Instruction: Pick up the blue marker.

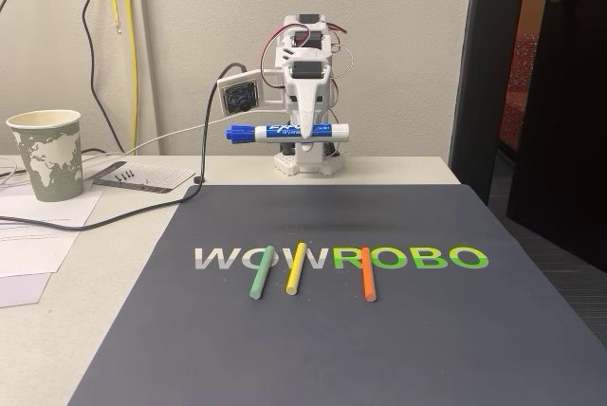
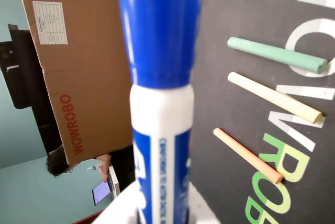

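Above the back edge of the dark mat (image 1: 313,330), in the fixed view, the gripper (image 1: 310,131) points forward and slightly down from the white arm (image 1: 305,64) and is closed on the blue marker (image 1: 286,132), which hangs level in the air, well clear of the mat, its blue cap toward the left of that view and its white end toward the right. The wrist view shows the marker (image 2: 159,103) close up and blurred, running top to bottom, cap uppermost, its barrel entering the white gripper at the lower edge. On the mat, across the "WOWROBO" lettering, lie three thin sticks side by side and apart: green (image 1: 261,272), yellow (image 1: 295,267) and orange (image 1: 367,273). A paper cup (image 1: 45,154) stands on the table at the far left, near papers and cables. The wrist view also takes in a cardboard box (image 2: 78,72).
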Robot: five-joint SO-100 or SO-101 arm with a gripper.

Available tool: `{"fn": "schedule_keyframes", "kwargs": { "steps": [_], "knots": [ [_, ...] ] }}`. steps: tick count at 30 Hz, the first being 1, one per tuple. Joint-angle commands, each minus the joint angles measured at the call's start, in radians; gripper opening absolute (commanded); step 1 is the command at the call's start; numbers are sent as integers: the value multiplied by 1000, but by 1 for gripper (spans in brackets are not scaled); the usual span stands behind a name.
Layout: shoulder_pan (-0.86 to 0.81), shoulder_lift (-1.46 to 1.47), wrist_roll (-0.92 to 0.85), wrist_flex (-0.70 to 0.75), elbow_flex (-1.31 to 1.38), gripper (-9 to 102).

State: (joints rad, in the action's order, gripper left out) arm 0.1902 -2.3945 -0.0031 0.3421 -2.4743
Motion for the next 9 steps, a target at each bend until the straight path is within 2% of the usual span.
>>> {"fn": "schedule_keyframes", "kwargs": {
  "steps": [1, 9],
  "knots": [
    [-5, -9, 6, -9, 14, 1],
    [-6, -12, 6, -8, 14, 1]
  ]
}}
